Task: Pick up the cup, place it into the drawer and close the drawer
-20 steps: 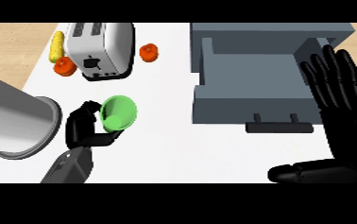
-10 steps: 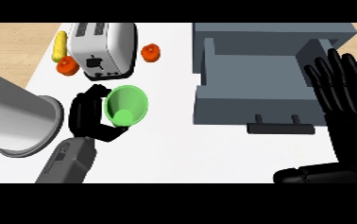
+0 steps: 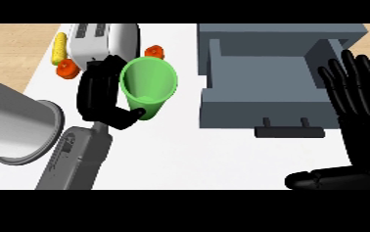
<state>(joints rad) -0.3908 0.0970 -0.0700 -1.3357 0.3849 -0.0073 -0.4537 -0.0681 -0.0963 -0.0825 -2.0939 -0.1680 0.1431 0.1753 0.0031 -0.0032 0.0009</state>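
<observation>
With the left hand (image 3: 101, 96) curled round the green cup (image 3: 150, 89), just left of the open drawer (image 3: 253, 114) and near the toaster (image 3: 98, 40), the pick-up looks done; placing it inside and shutting the drawer remain, the right hand (image 3: 354, 99) resting open-fingered at the right edge.

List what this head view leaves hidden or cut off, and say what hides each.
Head view: a small part of the green cup's lower left is covered by the thumb of the left hand curled round it.
Head view: the toaster is partly behind that hand and the cup.
Head view: the right hand is cut by the right edge.
Head view: the grey pot is cut by the left edge.
</observation>
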